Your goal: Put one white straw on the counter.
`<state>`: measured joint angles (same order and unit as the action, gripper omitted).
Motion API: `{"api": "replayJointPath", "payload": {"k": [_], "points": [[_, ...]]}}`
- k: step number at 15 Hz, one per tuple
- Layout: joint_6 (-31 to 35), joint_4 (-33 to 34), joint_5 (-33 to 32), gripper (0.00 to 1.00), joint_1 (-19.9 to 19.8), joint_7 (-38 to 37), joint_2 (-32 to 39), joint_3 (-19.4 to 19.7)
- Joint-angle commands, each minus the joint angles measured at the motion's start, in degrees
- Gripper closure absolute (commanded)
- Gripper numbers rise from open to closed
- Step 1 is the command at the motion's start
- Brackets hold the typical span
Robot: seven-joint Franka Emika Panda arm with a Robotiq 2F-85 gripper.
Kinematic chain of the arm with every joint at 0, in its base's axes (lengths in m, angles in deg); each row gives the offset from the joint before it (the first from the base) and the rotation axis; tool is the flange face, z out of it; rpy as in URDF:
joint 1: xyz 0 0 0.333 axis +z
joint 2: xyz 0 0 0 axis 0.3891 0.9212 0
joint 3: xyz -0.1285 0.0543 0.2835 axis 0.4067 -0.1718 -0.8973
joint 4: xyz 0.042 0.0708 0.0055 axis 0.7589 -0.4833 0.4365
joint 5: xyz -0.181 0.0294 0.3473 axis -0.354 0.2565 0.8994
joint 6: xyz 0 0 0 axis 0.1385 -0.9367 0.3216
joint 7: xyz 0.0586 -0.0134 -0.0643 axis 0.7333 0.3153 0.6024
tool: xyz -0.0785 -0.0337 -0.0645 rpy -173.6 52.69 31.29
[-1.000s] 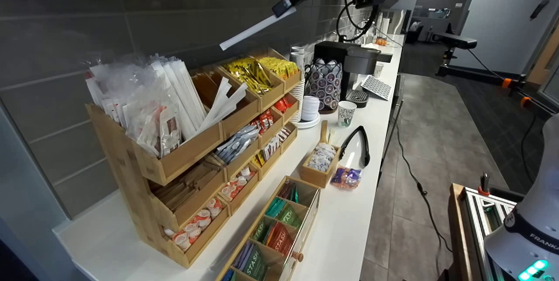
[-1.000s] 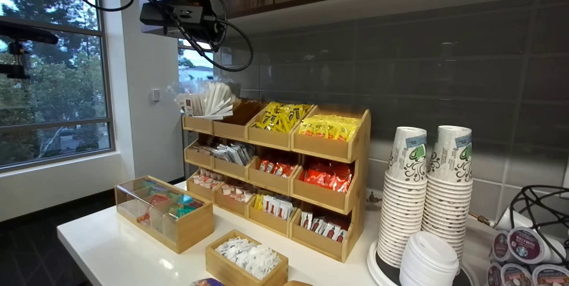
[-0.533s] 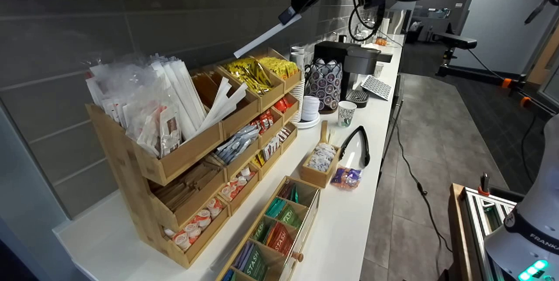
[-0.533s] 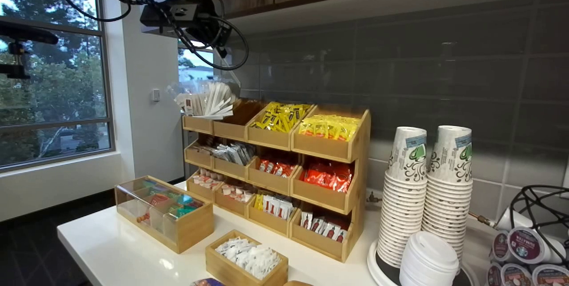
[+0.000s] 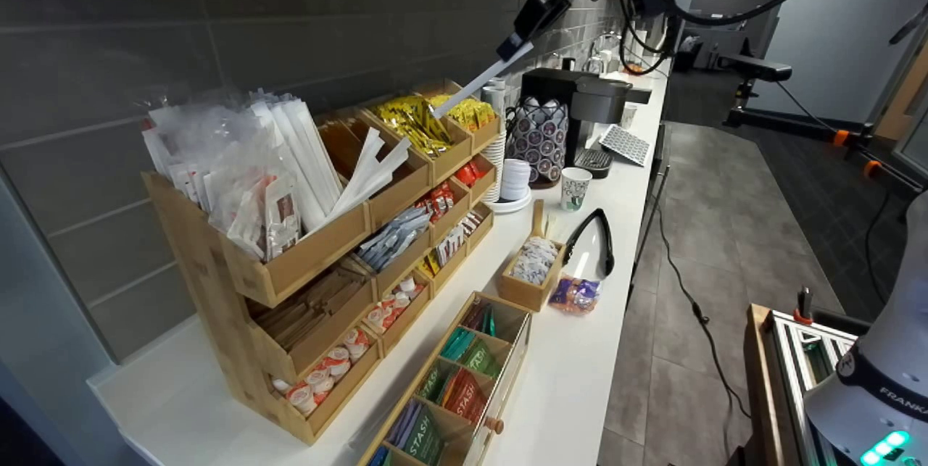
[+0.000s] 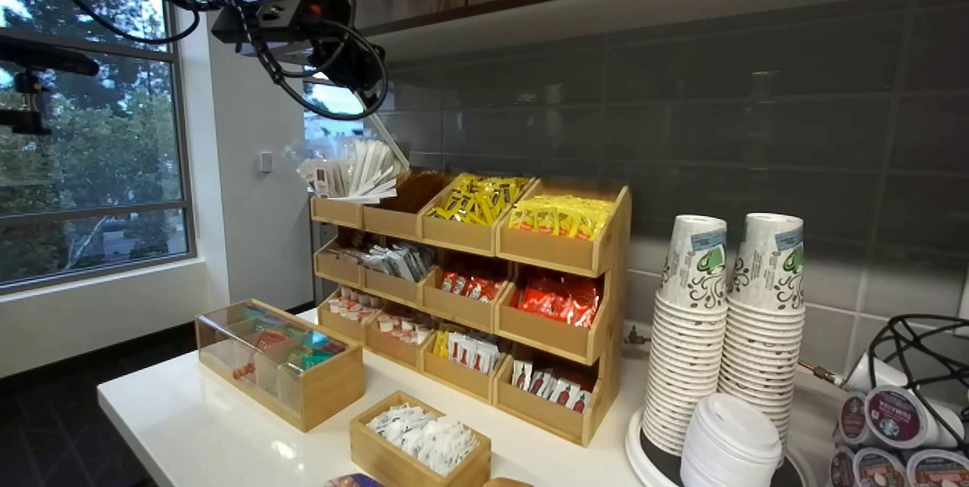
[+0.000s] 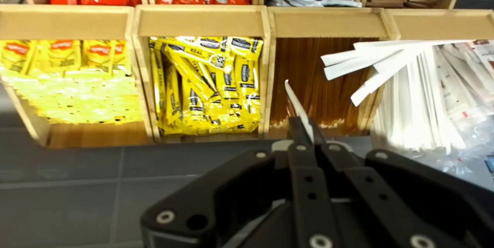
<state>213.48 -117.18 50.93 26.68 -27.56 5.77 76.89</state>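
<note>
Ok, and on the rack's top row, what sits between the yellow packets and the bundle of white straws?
The wrist view shows one bin of what look like thin brown sticks, with a few white straws jutting over it.

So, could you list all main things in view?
White straw: one, white, in gripper
Display rack: one, tan, on counter
Counter: one, white, under display rack
More straws: many, white, top tier
Condiment packets: many, yellow or red, upper tiers
Stash tea box: one, tan, on counter
Sachet box: one, tan, on counter
Tongs: one, black, on counter
Coffee maker: one, black, on counter
Paper cup stacks: two, white, beside display rack
Franka arm: one, white, base off counter
Gripper: one, black, above display rack
</note>
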Motion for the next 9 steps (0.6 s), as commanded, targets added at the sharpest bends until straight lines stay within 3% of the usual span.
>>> {"api": "replayJointPath", "payload": {"k": [1, 6, 9], "points": [[-2.71, -4.93, -6.20, 0.99, -3.55, -7.38, -5.46, -1.70], [-10.85, -7.86, -8.29, 0.99, -5.55, -12.92, -8.09, -2.07], [-15.82, -8.64, -6.40, 0.99, -4.60, -10.97, -8.64, -0.27]]}}
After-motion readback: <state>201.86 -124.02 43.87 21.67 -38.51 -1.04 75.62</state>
